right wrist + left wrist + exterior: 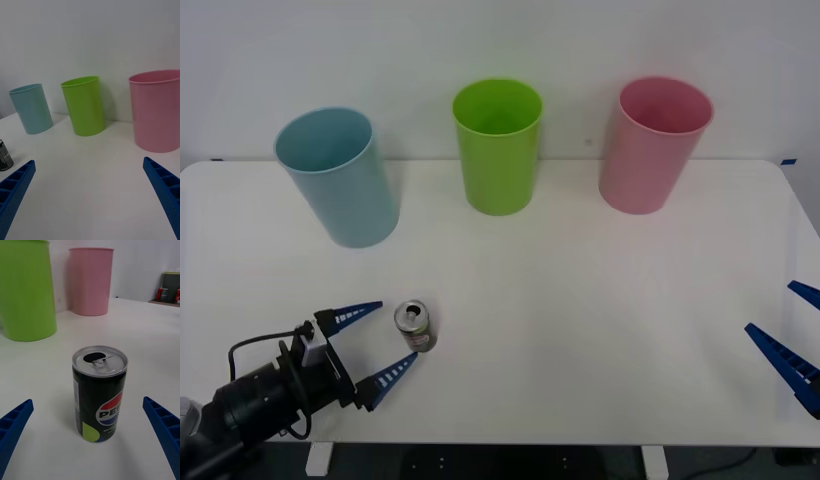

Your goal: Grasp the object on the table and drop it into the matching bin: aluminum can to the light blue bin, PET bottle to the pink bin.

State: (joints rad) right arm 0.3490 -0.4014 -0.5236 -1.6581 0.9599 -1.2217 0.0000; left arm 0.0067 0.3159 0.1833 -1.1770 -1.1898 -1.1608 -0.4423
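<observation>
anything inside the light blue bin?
Front view: the light blue bin shows only bare inner wall past its rim; the bottom is hidden by its near wall. The aluminum can stands upright on the table, just ahead of the open left tool.

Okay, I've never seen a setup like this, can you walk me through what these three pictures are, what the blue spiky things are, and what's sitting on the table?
This is a two-armed robot at a white table. The blue ribbed pieces are the fingers of its grippers, the robot's hands.

The wide picture looks down from above the arms. The left gripper is low near the table's front edge, open, with a small aluminum can standing upright just beyond its fingertips, not held. The right gripper waits open at the table's right edge.

The two tall pictures come from cameras on the wrists. The left wrist one looks between that arm's fingers at the can. The right wrist one looks across the table.

Along the far side stand three bins: the light blue bin, a lime green bin and the pink bin. Nothing is gripped.
</observation>
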